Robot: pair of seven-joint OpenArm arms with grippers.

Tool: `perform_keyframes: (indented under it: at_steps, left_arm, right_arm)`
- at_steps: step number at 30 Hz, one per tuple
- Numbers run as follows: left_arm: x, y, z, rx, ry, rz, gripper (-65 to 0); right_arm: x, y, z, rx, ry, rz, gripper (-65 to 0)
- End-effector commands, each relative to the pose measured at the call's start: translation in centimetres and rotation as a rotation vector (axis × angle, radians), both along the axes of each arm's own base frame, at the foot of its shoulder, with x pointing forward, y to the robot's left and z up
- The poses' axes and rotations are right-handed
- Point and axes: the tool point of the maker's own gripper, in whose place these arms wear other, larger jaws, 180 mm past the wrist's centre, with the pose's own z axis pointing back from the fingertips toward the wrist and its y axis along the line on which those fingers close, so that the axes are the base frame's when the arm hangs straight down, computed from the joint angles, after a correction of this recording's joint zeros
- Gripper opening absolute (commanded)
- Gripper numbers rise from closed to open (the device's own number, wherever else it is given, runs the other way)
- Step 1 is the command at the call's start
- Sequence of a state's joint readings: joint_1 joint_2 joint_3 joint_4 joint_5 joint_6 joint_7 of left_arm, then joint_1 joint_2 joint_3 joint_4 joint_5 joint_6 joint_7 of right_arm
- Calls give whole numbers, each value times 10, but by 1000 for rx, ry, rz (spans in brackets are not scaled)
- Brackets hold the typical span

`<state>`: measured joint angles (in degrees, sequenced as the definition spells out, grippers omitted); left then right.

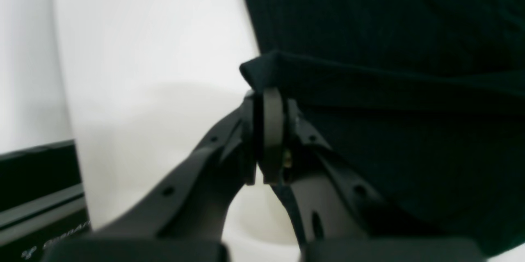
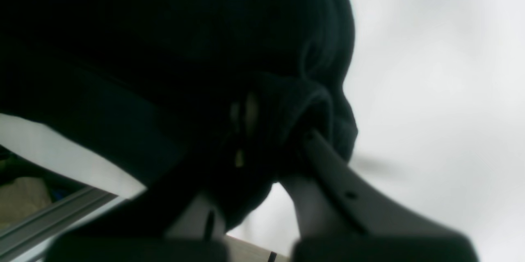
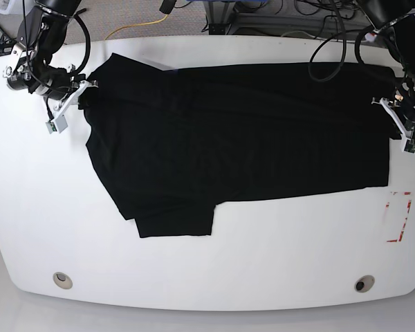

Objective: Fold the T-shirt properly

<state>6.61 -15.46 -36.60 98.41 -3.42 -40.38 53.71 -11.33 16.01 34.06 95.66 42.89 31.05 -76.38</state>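
- T-shirt [image 3: 235,138] was spread black across the far half of the white counter [image 3: 207,277].
- Left gripper [image 1: 268,89] was clamped on one edge.
- Right gripper [image 2: 262,106] was clamped on the opposite edge.

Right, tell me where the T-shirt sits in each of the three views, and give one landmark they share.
Left wrist: the T-shirt fills the right side, its folded edge pinched in the left gripper.
Right wrist: it fills the upper left, bunched around the right gripper.
Base: it lies spread across the middle.
Shared landmark: the white table, pale in every view.
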Motion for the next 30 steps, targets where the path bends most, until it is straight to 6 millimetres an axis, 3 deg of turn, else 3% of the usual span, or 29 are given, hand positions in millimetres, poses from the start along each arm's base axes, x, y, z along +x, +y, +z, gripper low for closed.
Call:
perform_keyframes:
  at_steps: [1,9,18,20,22,24,25,27,30]
  left_arm:
    - [10,9,12,25,-32,-1,-650]
    - [15,13,7,7,-23,12,-650]
    - [23,13,-5,25,2,-10,-650]
    - [23,13,-9,15,3,-10,-637]
    - [25,13,-9,12,1,-9,-571]
    - [32,13,-4,9,-18,-7,-461]
    - [33,13,-3,9,-20,-6,-429]
    - [34,13,-3,6,-23,-5,-390]
    - [37,13,0,5,-32,-5,-388]
  right_arm:
    - [16,-3,17,8,-70,0,-644]
    - [52,11,35,57,-165,-10,-644]
    - [79,2,19,106,-120,-65,-623]
    - [82,1,19,113,-121,-70,-539]
    - [82,0,20,113,-124,-71,-433]
    - [83,-3,25,110,-136,-67,-243]
    - [82,-2,28,115,-148,-63,-190]
    - [78,2,34,146,-173,-56,-101]
    - [68,4,40,198,-200,-70,-90]
